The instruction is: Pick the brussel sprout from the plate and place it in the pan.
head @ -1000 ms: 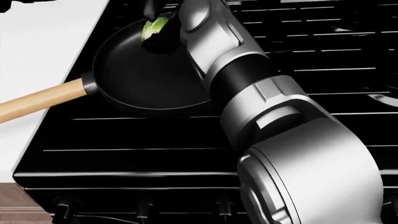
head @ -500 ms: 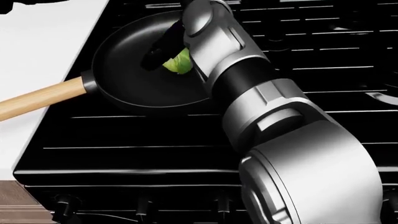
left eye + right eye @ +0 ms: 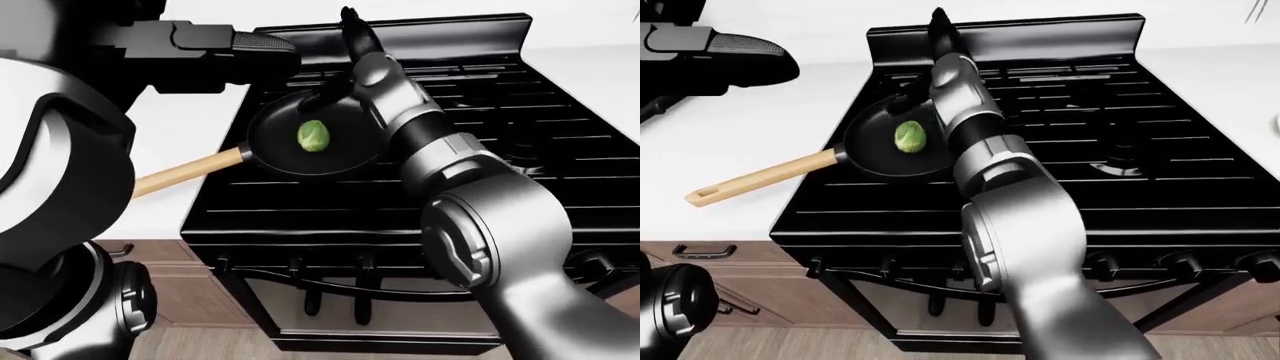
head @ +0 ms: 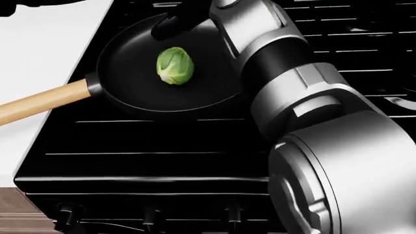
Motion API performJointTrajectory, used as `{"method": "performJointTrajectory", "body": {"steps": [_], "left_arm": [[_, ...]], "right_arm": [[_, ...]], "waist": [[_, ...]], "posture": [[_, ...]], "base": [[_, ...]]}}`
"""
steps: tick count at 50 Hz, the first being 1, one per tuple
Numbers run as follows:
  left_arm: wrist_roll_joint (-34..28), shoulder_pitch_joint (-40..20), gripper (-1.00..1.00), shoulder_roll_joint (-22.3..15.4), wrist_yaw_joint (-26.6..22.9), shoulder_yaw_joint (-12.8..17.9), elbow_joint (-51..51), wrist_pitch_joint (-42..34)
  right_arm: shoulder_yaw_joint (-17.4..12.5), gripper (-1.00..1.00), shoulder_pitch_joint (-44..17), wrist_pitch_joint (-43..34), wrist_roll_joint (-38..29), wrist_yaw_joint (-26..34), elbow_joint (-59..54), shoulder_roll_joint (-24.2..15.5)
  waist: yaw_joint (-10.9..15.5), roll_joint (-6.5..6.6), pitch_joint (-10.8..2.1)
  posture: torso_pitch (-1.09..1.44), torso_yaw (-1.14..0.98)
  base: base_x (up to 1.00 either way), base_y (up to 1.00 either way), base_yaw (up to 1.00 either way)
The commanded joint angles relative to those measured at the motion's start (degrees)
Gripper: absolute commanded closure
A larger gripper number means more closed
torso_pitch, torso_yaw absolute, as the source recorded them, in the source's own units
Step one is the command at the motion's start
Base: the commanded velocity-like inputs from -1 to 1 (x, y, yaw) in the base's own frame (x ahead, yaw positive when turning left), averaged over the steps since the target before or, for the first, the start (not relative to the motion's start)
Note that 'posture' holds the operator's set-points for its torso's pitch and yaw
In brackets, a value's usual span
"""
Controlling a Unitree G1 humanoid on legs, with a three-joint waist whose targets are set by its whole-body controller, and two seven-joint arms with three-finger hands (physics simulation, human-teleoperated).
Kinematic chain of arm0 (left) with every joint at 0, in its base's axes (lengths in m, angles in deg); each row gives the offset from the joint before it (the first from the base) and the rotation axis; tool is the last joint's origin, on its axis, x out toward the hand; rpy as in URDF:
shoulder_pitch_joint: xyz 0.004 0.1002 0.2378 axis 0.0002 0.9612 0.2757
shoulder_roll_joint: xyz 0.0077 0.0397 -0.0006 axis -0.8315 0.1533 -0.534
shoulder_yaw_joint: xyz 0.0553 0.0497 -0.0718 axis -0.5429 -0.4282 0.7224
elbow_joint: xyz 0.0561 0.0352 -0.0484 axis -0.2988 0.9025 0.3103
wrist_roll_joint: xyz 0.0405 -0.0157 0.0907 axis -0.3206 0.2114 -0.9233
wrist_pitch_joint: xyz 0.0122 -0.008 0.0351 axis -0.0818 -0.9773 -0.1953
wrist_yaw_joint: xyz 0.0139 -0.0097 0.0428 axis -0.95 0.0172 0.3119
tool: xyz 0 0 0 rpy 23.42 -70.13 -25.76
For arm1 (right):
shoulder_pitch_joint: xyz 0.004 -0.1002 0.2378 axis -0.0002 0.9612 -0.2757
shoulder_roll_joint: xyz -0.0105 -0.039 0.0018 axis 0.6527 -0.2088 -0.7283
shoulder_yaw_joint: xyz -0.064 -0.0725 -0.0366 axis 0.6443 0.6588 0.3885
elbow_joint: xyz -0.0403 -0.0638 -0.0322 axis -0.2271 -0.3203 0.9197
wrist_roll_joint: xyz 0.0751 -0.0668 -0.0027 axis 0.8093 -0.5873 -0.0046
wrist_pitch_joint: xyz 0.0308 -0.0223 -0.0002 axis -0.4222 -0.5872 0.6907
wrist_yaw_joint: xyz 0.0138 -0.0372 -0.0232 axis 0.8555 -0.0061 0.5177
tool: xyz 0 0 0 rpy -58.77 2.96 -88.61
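The green brussel sprout (image 4: 175,65) lies loose on the floor of the black pan (image 4: 127,92), which stands on the stove's left grate with its wooden handle (image 3: 760,177) pointing left over the counter. My right hand (image 3: 935,34) is open and empty above the pan's far rim, with its dark fingers (image 3: 350,21) raised clear of the sprout. My right arm (image 4: 325,146) fills the right of the head view. My left hand (image 3: 245,46) is open and empty over the white counter, left of the stove. No plate shows.
The black gas stove (image 3: 1110,135) has grates, a raised back panel (image 3: 1040,30) and knobs (image 3: 1100,266) along its near edge. White counter (image 3: 730,127) lies on both sides. Wooden drawers (image 3: 700,255) sit below the left counter.
My right hand held the sprout over the pan, then let it go. The sprout now lies in the pan, and the hand has lifted away toward the top of the view.
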Motion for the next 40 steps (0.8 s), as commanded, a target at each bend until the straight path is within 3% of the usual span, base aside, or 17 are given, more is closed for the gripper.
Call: {"method": "performJointTrajectory", "body": {"steps": [1, 10, 18, 21, 22, 28, 40], "left_arm": [[-0.6, -1.5, -1.00, -0.6, 0.1, 0.9, -0.2, 1.2], [-0.7, -1.5, -1.00, -0.7, 0.0, 1.1, -0.1, 1.3], [-0.4, -1.6, -1.00, -0.9, 0.3, 1.0, 0.1, 1.4], [-0.4, -1.6, -1.00, -0.9, 0.3, 1.0, 0.1, 1.4], [-0.8, -1.4, -1.00, -0.8, 0.0, 0.7, 0.2, 1.7], [-2.0, -1.0, -1.00, -0.4, -0.8, 0.4, 0.3, 2.0], [-3.0, -0.9, -1.00, -0.6, -2.3, 1.1, 0.6, 2.3]], "right_arm": [[-0.2, -1.00, -2.8, 2.2, 1.8, -1.0, 2.6, -1.4], [0.1, -1.00, -4.3, 3.0, 4.7, -1.3, 2.8, -4.4], [-0.3, -1.00, -5.9, 4.0, 7.2, -1.1, 3.2, -9.7], [-0.1, -1.00, -6.0, 4.0, 7.4, -1.1, 3.2, -9.8], [-0.3, -1.00, -6.1, 4.4, 7.5, -0.6, 3.5, -12.9], [-0.5, -1.00, -5.0, 6.2, 8.8, -1.3, 3.8, -15.2], [0.1, -1.00, -4.3, 11.5, 13.1, 2.0, 7.2, -24.1]], "waist": [[0.0, 0.14, -1.78], [-0.1, -0.16, -1.70], [0.0, -0.48, -1.54], [0.1, -0.58, -1.51], [0.0, -0.60, -1.51], [0.2, -0.94, -1.45], [0.4, -1.47, -1.37]], "posture": [[0.00, 0.00], [0.00, 0.00], [0.00, 0.00], [0.00, 0.00], [0.00, 0.00], [0.00, 0.00], [0.00, 0.00]], "base": [[0.00, 0.00, 0.00], [0.00, 0.00, 0.00], [0.00, 0.00, 0.00], [0.00, 0.00, 0.00], [0.00, 0.00, 0.00], [0.00, 0.00, 0.00], [0.00, 0.00, 0.00]]}}
